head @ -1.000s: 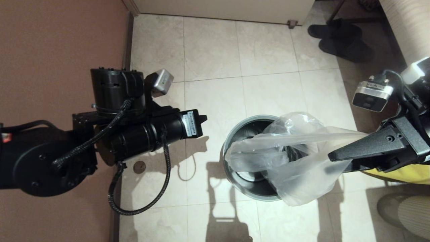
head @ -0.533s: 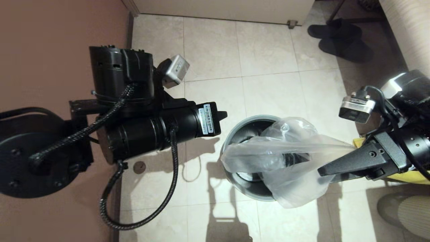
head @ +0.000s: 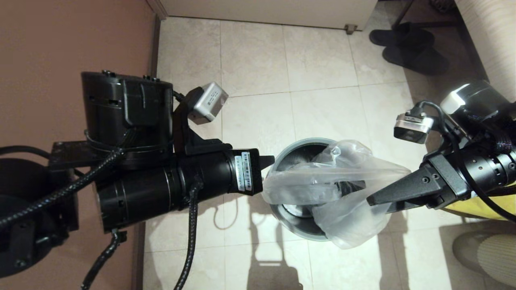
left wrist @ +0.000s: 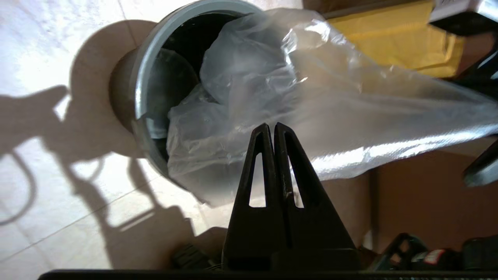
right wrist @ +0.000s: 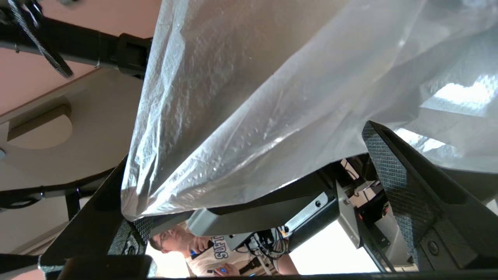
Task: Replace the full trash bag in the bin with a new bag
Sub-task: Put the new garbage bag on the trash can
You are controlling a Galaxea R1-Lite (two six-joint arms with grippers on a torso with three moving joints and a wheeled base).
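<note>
near the right corner sits one pale ribbed round thing (head: 492, 249), cut off by the edge. a bit farther, in the middle of the tile floor (head: 322, 60), stands one bin (head: 282, 153) with a grey rim. one new bag (head: 342, 189), clear and crinkly, lies across its mouth, partly down inside and partly hanging over the near right side of the rim. the bag hides much of the shiny bottom. there are two grippers. the left gripper (left wrist: 271, 126) is just left of the bin, beside the bag's edge, its two fingers pressed together with nothing between them. in the head view the big black left arm (head: 161, 189) hides most of it. the right gripper (head: 369, 200) is at the right side of the bin, its two fingers spread apart, with the bag draped over them and covering one tip. how the bag is caught there is hard to make out. behind this gripper peeks one yellow sack (head: 475, 205), mostly hidden. far off on the right lie two dark slippers (head: 407, 44). a brown wall (head: 60, 36) runs along the left.
</note>
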